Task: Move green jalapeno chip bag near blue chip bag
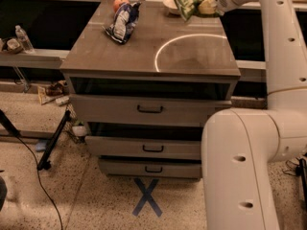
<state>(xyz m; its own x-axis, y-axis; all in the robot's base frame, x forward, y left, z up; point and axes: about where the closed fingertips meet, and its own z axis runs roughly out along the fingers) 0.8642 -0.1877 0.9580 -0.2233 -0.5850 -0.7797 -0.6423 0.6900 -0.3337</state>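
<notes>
The green jalapeno chip bag (187, 0) hangs in the air above the far right part of the cabinet top, in front of a white bowl. My gripper (205, 5) is shut on the bag's right end, at the top of the view. The blue chip bag (123, 22), dark blue with a white panel, lies on the far left part of the cabinet top (144, 56). The green bag is well to the right of the blue one.
An orange fruit (119, 4) sits just behind the blue bag. A white bowl (171, 5) stands at the back, partly behind the green bag. My white arm (283, 56) runs down the right side. The cabinet has three drawers (150, 110). A water bottle (23, 37) stands on a shelf at left.
</notes>
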